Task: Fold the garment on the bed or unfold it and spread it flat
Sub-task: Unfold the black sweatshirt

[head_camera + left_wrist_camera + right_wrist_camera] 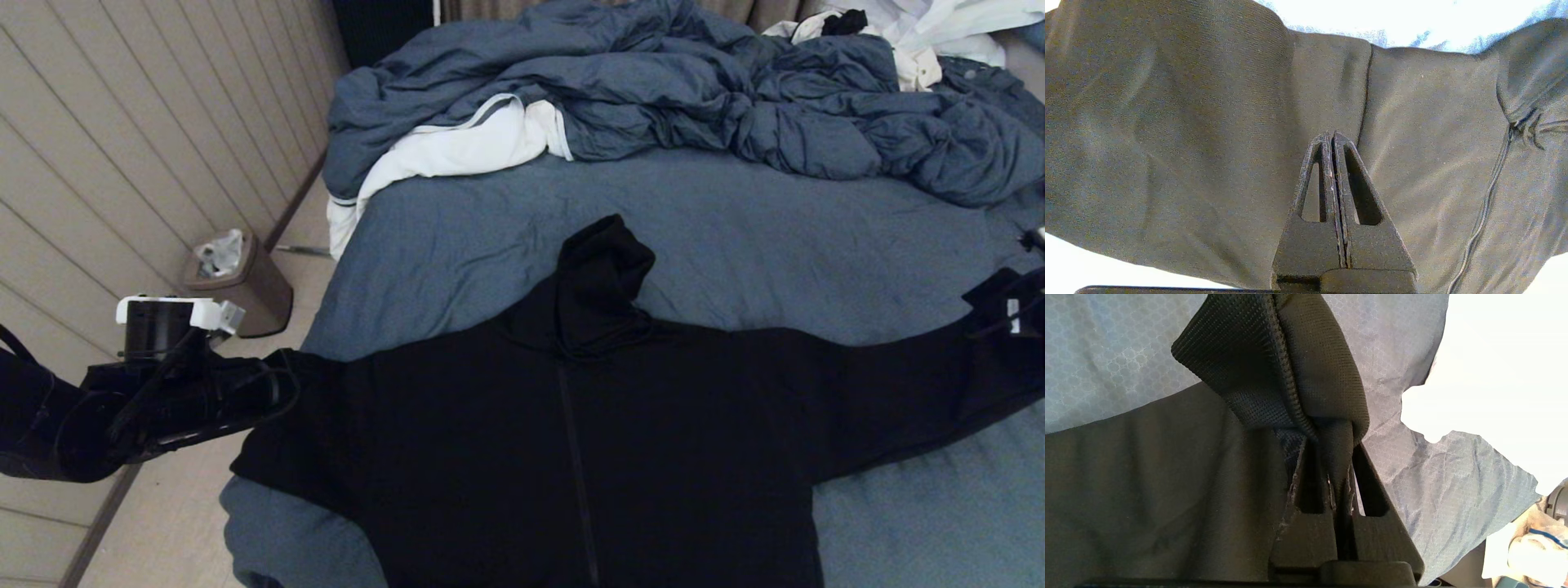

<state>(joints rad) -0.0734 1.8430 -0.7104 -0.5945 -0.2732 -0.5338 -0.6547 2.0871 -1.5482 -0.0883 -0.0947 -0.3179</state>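
The black garment (571, 425) lies front up on the bed (735, 220), zipper down the middle, hood (604, 278) pointing away, both sleeves stretched out sideways. My left gripper (282, 392) is at the bed's left edge over the upper part of the left sleeve. In the left wrist view that gripper (1331, 136) is shut with no cloth between its fingers; the garment (1188, 122) and its zipper (1488, 196) fill the background. At the far right, my right gripper (1016, 314) is shut on the right sleeve's cuff (1290, 363), which bunches into the right gripper (1331, 448) above the sheet (1106, 347).
A crumpled blue-grey duvet (694, 90) with white lining lies across the far side of the bed. White clothing (939, 24) sits at the back right. A brown bin (237, 282) stands on the floor by the panelled wall (122, 163), left of the bed.
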